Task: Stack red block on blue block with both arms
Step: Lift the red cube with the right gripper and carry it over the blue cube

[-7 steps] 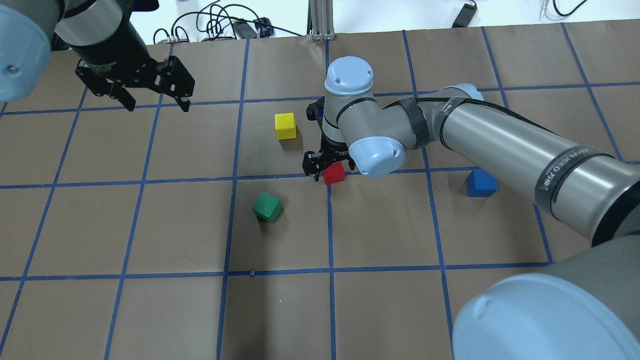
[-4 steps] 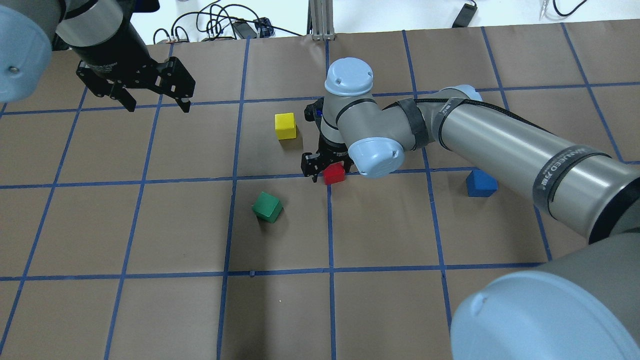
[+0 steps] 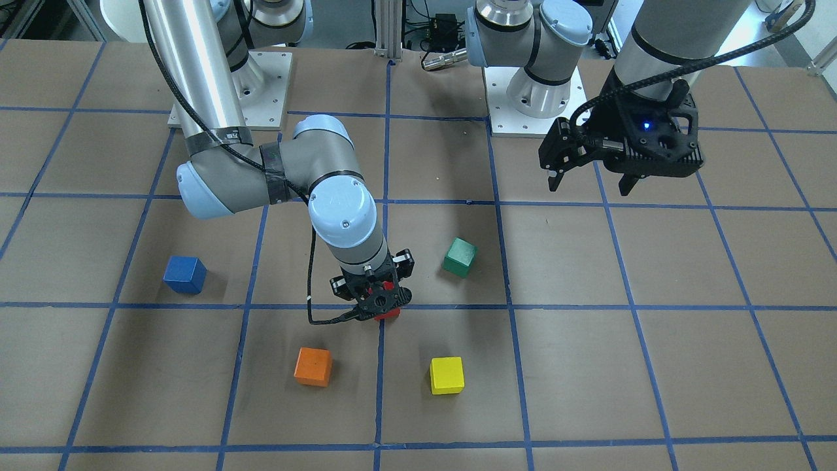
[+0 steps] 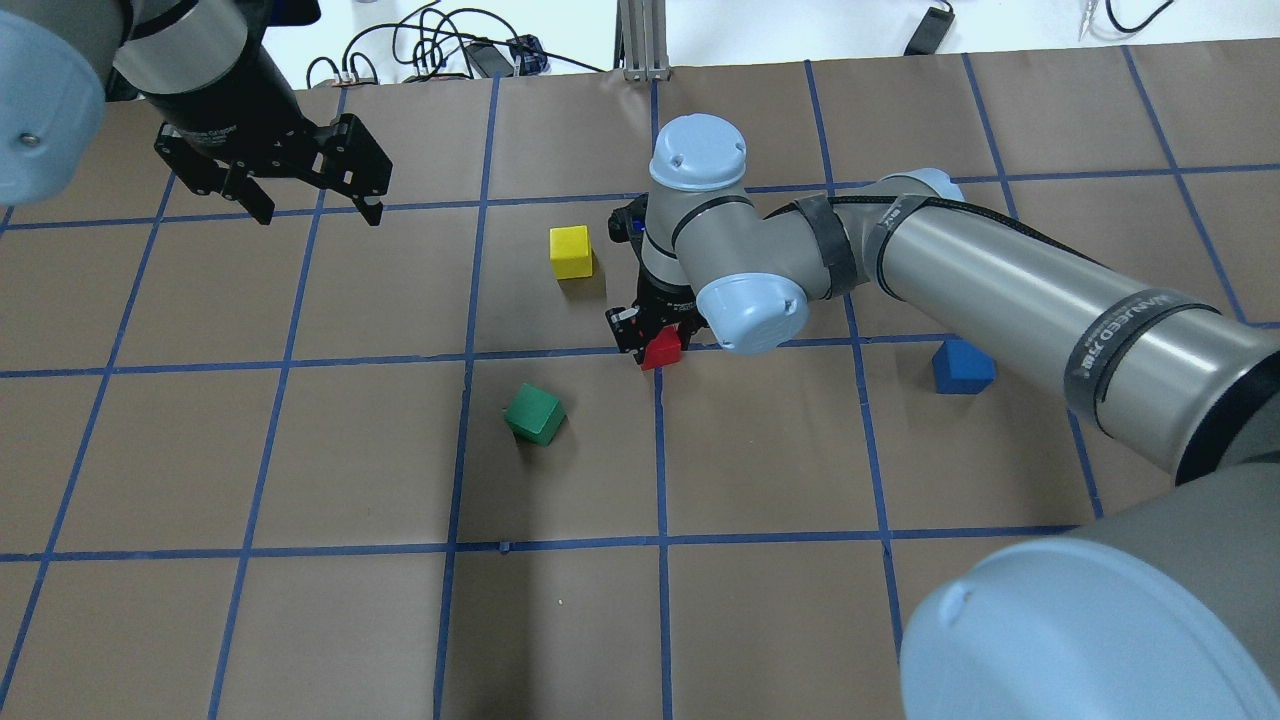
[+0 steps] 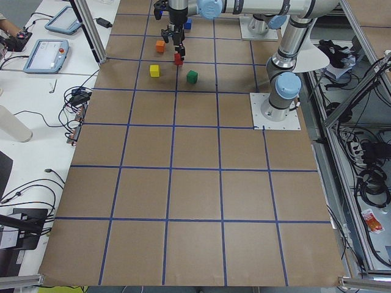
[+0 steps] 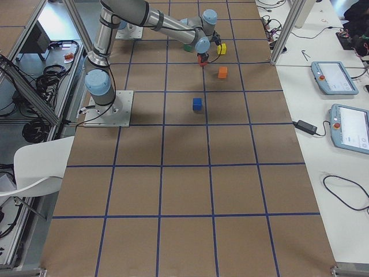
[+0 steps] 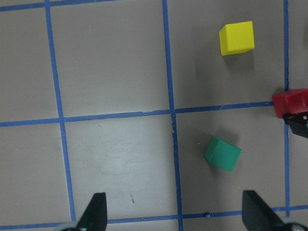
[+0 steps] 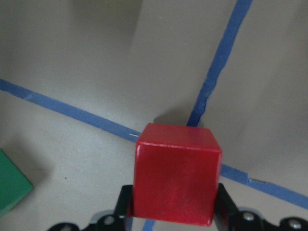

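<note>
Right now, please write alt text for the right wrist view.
A red block fills the lower centre, gripped by the right gripper. Behind it is a brown table with blue tape; a green block shows lower left.

The right pincer (image 3: 381, 302) straddles the red block (image 3: 388, 315), blue block (image 3: 184, 274) well apart.
</note>
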You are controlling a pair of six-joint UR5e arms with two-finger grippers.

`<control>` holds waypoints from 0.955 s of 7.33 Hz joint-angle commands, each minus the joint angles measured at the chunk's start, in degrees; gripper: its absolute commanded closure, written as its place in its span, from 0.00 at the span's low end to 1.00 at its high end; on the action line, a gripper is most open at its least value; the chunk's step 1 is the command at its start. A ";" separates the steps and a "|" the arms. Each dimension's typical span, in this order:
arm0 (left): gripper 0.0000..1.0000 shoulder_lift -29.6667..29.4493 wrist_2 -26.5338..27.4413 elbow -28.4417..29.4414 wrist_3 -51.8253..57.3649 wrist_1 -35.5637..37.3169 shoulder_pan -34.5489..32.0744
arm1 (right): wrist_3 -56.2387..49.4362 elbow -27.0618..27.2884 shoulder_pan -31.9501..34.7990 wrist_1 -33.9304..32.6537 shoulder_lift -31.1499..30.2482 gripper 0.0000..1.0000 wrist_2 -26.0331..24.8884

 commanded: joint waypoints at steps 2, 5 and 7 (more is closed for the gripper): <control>0.00 0.00 0.00 0.00 0.00 -0.04 0.00 | 0.15 -4.61 -2.35 7.94 -4.61 1.00 -1.27; 0.00 -0.18 -0.09 0.00 0.00 0.05 -0.09 | -0.03 -4.54 -15.94 15.96 -11.03 1.00 -1.89; 0.00 -0.18 -0.09 0.00 0.00 0.05 -0.09 | -1.59 -2.54 -21.50 20.01 -12.98 1.00 -7.38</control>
